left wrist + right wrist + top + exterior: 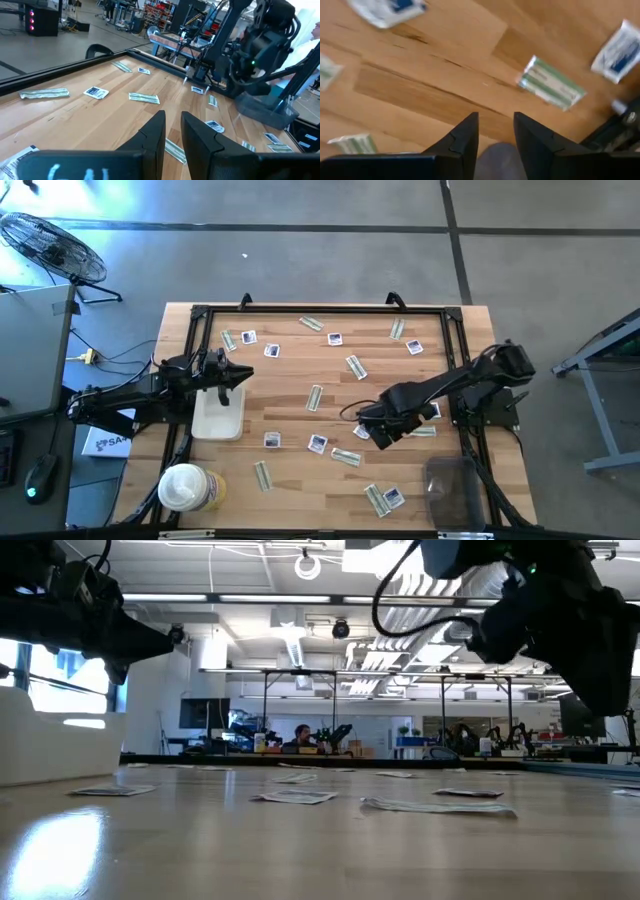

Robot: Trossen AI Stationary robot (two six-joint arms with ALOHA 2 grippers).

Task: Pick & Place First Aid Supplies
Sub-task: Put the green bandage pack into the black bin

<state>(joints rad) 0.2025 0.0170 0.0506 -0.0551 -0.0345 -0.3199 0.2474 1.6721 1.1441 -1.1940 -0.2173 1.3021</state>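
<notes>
Packets (318,444) and strips (316,397) lie scattered across the tabletop, none visibly in the tray (219,418). Right gripper (372,430) hovers near the right edge, slightly parted, empty. Left gripper (243,373), likewise, over the tray.

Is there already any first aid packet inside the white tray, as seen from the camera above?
No, the white tray under the left pincer looks bare, and the packets lie on the wooden table.

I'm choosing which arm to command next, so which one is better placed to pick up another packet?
Probably the right. The right gripper hangs open over the scattered packets, with a grey-green strip just ahead of its fingers. The left gripper is over the white tray, with nothing in it.
</notes>
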